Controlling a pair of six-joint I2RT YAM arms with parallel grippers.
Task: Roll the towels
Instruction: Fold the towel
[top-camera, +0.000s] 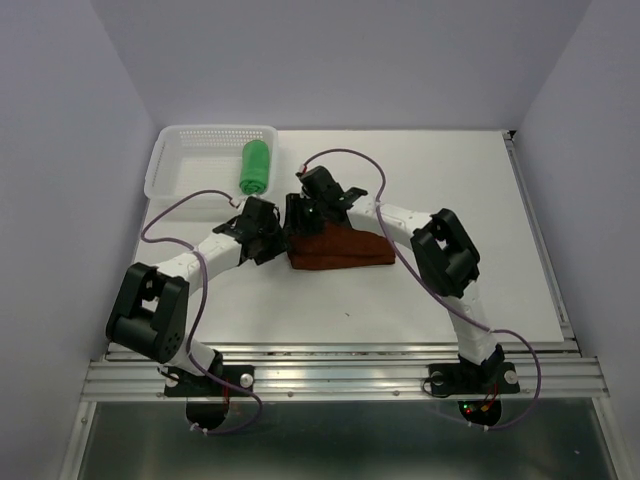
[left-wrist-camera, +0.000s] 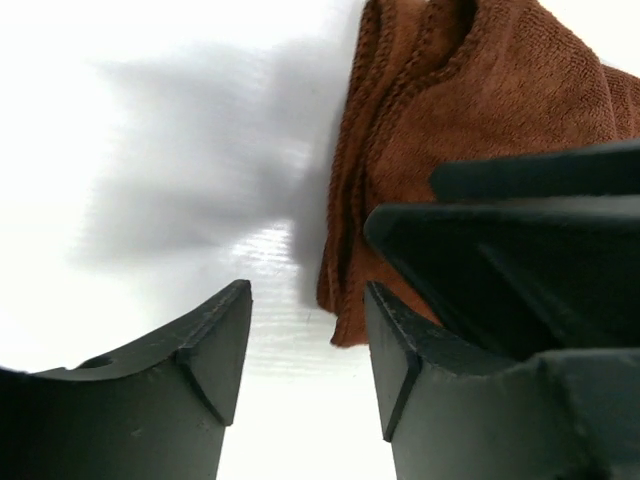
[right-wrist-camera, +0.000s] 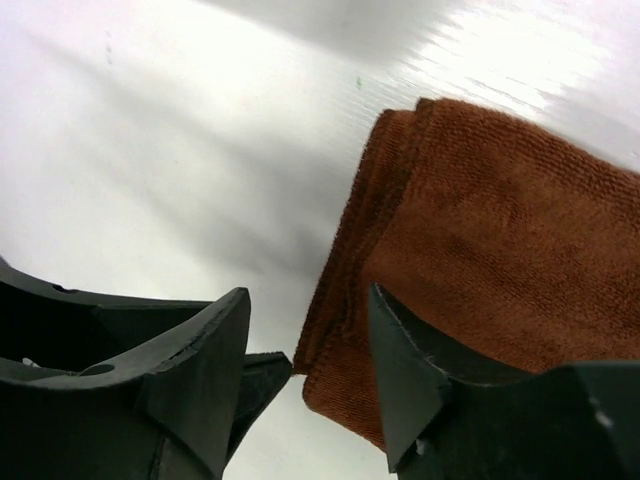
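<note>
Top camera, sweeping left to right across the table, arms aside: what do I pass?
White basket → rolled green towel, lying in the basket's right end → rust-brown towel, folded flat, not yet rolled.

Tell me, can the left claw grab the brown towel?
Probably yes: the open left claw sits at the edge of the rust-brown towel, nothing between them, though the right claw crowds close.

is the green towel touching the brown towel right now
Apart. The top view shows the rolled green towel in the basket, with a clear gap to the brown towel lying outside it.
</note>
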